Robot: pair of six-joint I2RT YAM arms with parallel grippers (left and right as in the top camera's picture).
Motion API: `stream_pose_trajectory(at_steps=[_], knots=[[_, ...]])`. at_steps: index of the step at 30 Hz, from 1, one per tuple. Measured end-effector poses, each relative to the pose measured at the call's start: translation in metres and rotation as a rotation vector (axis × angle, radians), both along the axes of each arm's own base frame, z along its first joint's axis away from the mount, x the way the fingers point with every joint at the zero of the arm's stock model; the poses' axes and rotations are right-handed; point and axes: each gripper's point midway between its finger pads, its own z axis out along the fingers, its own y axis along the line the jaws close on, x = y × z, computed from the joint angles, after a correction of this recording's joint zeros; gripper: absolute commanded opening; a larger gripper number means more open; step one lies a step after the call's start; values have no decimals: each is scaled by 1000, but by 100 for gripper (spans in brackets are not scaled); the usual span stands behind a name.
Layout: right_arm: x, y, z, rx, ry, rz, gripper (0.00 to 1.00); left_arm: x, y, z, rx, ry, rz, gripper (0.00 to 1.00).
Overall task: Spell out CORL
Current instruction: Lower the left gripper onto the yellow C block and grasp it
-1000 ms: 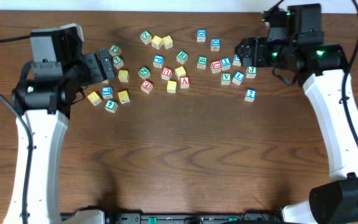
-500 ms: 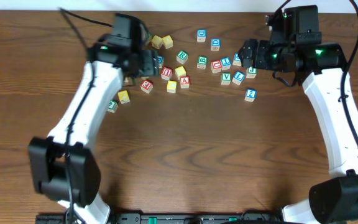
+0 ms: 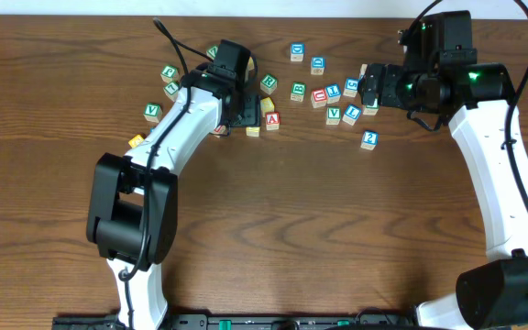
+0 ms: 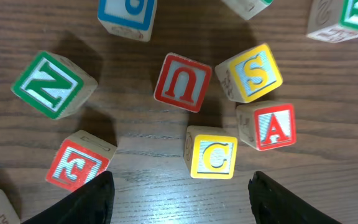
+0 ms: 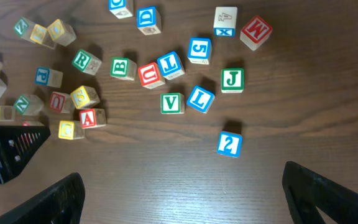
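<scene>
The C block [image 4: 213, 155] is my first letter. It is a yellow-bordered cube with a yellow C, lying face up in the lower middle of the left wrist view. In the right wrist view it sits at the lower left of the cluster [image 5: 71, 129].

I judge it a small wooden cube: light, stiff and not fragile. Its painted faces may be a little slick, so a firm, square pinch should do. I'd take it across its two opposite side faces, left and right in the wrist frame, and low on the block so it can't tip. The left face is free. The right one is awkward, because the A block [image 4: 272, 127] sits just beside its upper right corner, touching or nearly; I can't tell which. The red U block [image 4: 182, 82] is just above the C, and the S block [image 4: 250, 71] is up and to the right.

My left hand [image 4: 182, 199] hangs over this spot with its fingers spread wide at the lower corners of the frame, holding nothing. The C lies just above the gap between them. My right hand [image 5: 185, 199] is likewise wide open and empty, toward the upper right of the desk [image 3: 273, 238] in the overhead view. From its camera I can see a green R block [image 5: 87, 61] and a blue L block [image 5: 199, 98], but I can't pick out an O for certain.
</scene>
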Motion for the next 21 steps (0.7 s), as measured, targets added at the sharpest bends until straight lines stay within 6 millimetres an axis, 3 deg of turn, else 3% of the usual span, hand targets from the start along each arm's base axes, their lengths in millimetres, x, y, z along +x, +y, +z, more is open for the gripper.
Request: stream_pose_trajectory(at_steps=[21], knots=[[-4, -3, -3, -16, 21, -8, 99, 3, -15, -19, 0, -1, -28, 68]])
